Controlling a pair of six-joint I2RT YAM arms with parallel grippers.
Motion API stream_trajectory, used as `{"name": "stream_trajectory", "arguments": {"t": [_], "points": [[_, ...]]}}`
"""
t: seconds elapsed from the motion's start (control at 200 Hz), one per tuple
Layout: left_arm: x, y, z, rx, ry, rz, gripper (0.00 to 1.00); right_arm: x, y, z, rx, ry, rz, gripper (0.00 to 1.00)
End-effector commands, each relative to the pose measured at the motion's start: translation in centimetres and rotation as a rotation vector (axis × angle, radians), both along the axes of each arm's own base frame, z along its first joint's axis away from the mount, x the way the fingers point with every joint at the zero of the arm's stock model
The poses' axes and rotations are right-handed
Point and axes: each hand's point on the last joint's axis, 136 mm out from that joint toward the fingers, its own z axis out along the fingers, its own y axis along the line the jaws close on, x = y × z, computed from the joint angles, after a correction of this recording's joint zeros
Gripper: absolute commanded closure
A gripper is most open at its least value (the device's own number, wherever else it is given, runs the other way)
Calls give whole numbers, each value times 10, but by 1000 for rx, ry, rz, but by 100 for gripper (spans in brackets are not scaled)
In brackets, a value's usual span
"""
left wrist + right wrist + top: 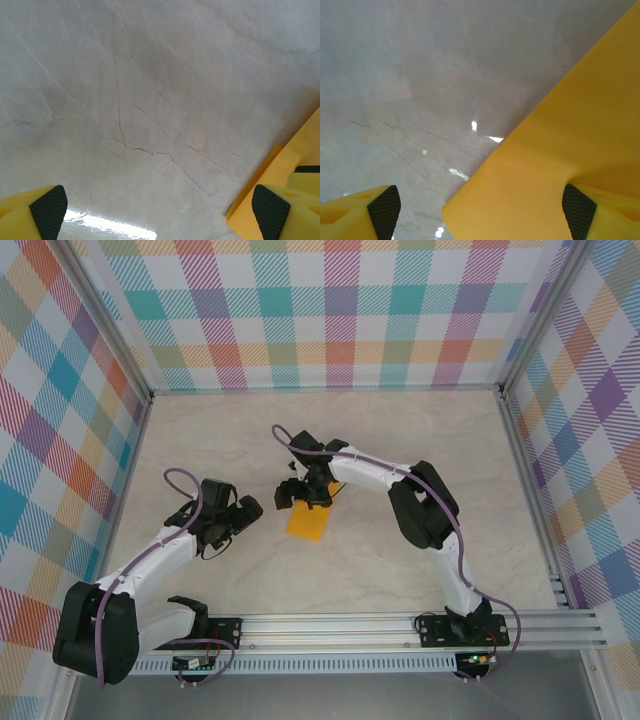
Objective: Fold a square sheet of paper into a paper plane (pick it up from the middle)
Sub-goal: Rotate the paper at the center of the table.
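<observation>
From above, the orange-yellow sheet of paper [308, 525] lies flat on the marble table [420, 440], near the middle and a little toward the arms. Here it looks more long than wide, and I cannot tell if it is already folded once. The right gripper [302, 498] stands over its far end. The left gripper [245, 512] waits just beside it on the left, apart from it.

In the left wrist view, the fingers are spread wide, with the black pads [47, 206] at both lower corners and bare table between them. An edge of the paper shows at the right side, next to the right finger.

In the right wrist view, the fingers are also spread wide and pinch nothing. One corner of the paper reaches between them, and the right pad [577, 217] is against the sheet.

I judge the step in hand is taking hold of the sheet. To do it well, the right gripper should move to the middle of the paper, go down gently and close slowly, so the thin sheet rises into the pinch and does not slide or wrinkle.
</observation>
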Motion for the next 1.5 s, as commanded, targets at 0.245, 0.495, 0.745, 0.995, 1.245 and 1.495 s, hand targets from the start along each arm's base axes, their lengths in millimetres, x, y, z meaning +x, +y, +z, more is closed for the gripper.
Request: {"name": "stream_trajectory", "arguments": {"t": [0.245,0.495,0.745,0.995,1.245,1.495], "points": [[8,-10,1,-53,-24,-51,3,-51,-30,-18,-16,33,216,14],[14,-41,15,-135,-97,-185,4,-53,-55,21,-18,-125,234,13],[24,-115,42,-279,-198,-395,15,-50,-90,58,39,-115,-169,10],[36,-184,38,-374,-182,-524,40,-81,-115,54,105,53,-395,15],[39,-203,8,-419,-109,-522,51,-97,-111,40,213,149,-478,29],[38,-197,4,-390,-103,-505,52,-103,-102,32,294,204,-491,46]]}}
